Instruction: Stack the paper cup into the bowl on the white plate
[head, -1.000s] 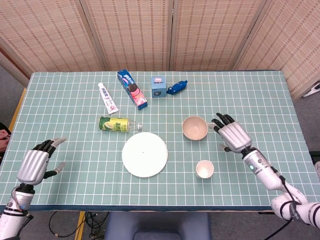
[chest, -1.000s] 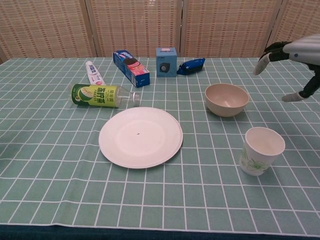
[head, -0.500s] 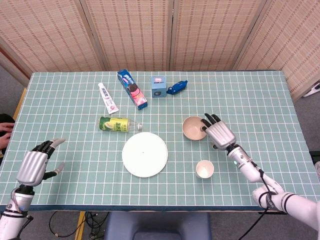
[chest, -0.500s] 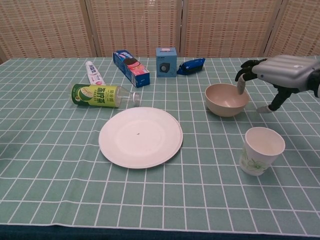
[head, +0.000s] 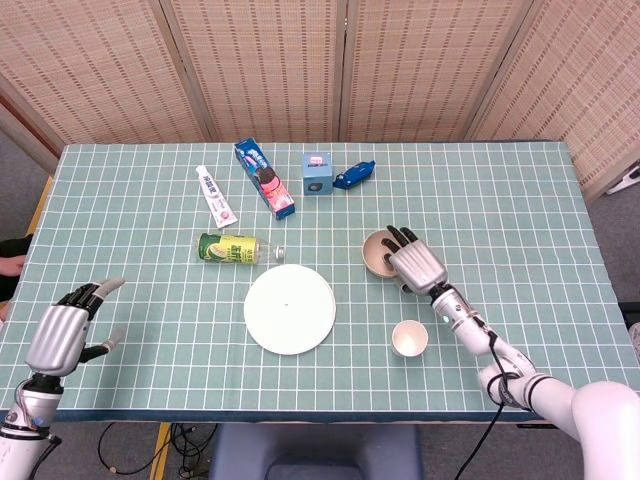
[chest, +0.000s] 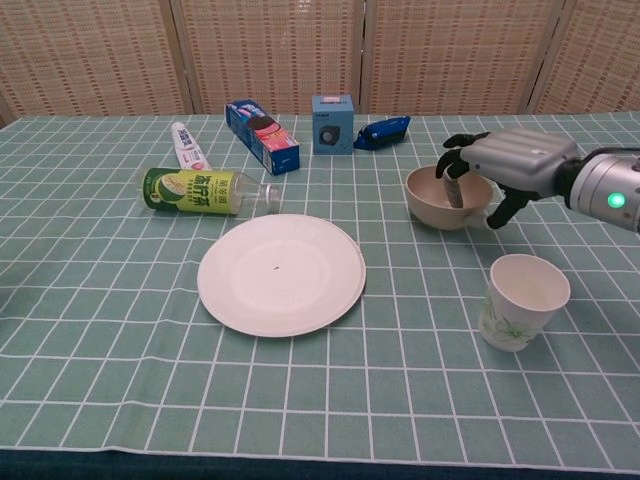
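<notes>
The beige bowl (head: 378, 252) (chest: 432, 200) stands on the table right of the white plate (head: 290, 309) (chest: 280, 273), which has nothing on it. My right hand (head: 415, 266) (chest: 510, 165) is over the bowl's right rim. Its fingers (chest: 455, 188) reach down inside the bowl and the thumb hangs outside the wall, so the rim lies between them. The paper cup (head: 409, 339) (chest: 525, 300) stands upright nearer the front edge, below that hand and apart from it. My left hand (head: 62, 338) hovers open at the table's near left corner, holding nothing.
A green bottle (head: 235, 249) (chest: 200, 190) lies on its side behind the plate. Further back are a toothpaste tube (head: 217, 196) (chest: 187, 146), a cookie box (head: 266, 178) (chest: 262, 136), a small blue box (head: 318, 173) (chest: 332, 123) and a blue packet (head: 354, 174) (chest: 382, 131).
My right hand has moved left from beside the bowl to over its rim, with fingers dipping inside. The bowl has shifted slightly left. My left hand has stayed about where it was.
</notes>
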